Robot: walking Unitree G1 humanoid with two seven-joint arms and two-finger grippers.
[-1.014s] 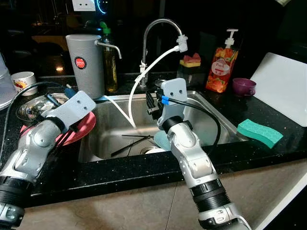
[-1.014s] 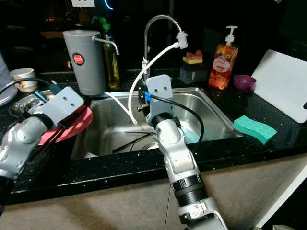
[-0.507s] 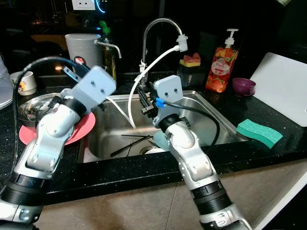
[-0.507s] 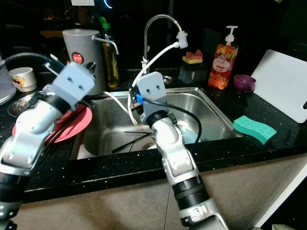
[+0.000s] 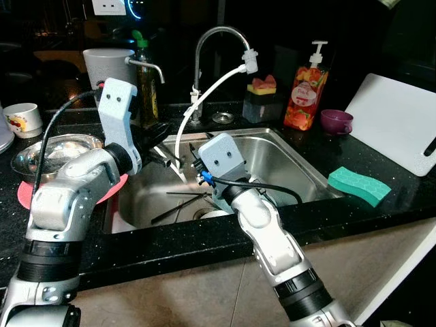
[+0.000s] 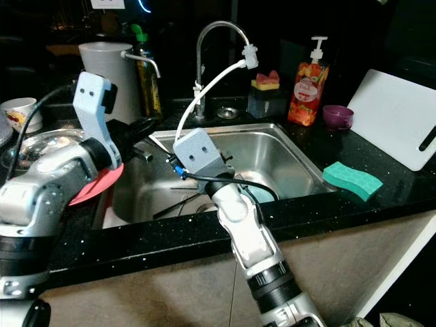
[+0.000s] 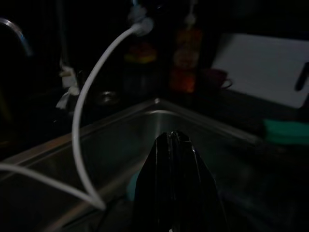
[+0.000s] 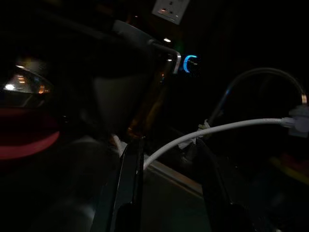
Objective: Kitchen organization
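The left gripper (image 5: 163, 129) has swung off the red plate (image 5: 30, 191) at the left of the worktop (image 5: 381, 163) and out over the sink (image 5: 286, 146), fingers pressed together, holding nothing. The right gripper (image 8: 169, 183) has turned leftward, fingers narrowly apart and empty. Chopsticks (image 5: 178, 204) lie in the basin; I judge either gripper should descend slowly, clear of the white hose (image 5: 204, 99). The right wrist view shows that hose running beyond its fingertips; the head views cannot.

Lit unevenly from the front: bright on the silver arms, white cutting board (image 5: 398, 119) and sink (image 5: 286, 160) steel, black behind. Sharp head views, slight glare on the faucet (image 5: 216, 33). Very dim, grainy wrist views; glowing blue ring (image 8: 189, 63), soft-focus dark fingers (image 7: 174, 179) up close.
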